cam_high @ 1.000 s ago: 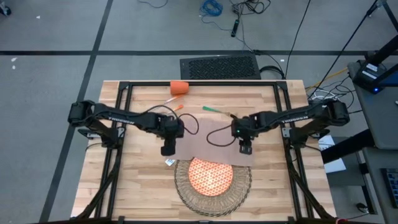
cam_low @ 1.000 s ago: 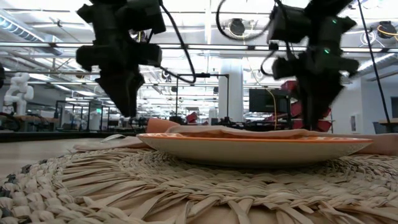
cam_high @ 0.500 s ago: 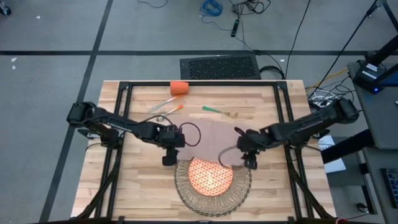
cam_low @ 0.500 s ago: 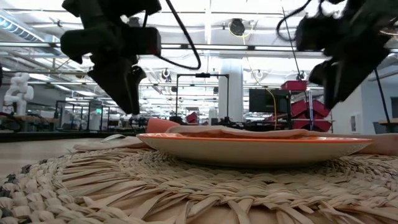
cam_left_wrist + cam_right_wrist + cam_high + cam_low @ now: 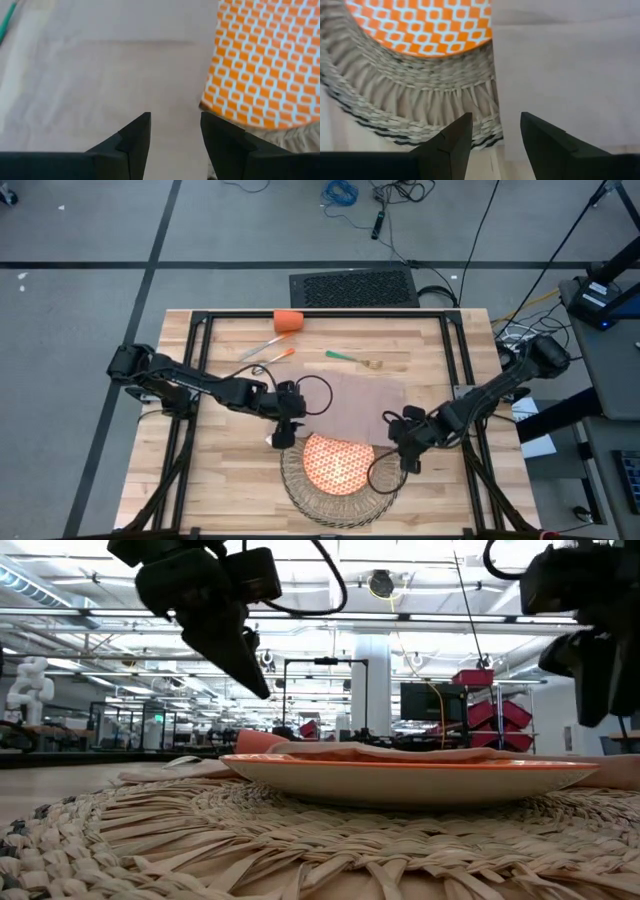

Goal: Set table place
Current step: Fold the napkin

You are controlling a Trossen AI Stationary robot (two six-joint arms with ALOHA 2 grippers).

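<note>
Both grippers had drawn lower in frame toward the plate (image 5: 338,462), left gripper (image 5: 283,435) and right gripper (image 5: 411,461) open, empty, plate on wicker placemat (image 5: 300,495), napkin (image 5: 350,405) overlapping plate's upper edge

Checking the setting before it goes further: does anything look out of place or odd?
Yes. The beige napkin lies spread flat with its near edge draped over the plate and placemat, not beside them. The cup sits at the table's far edge.

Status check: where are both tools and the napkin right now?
Left tool and right tool open, empty, flanking the plate. Napkin flat, its edge overlapping the plate. Cutlery and cup not placed.
</note>
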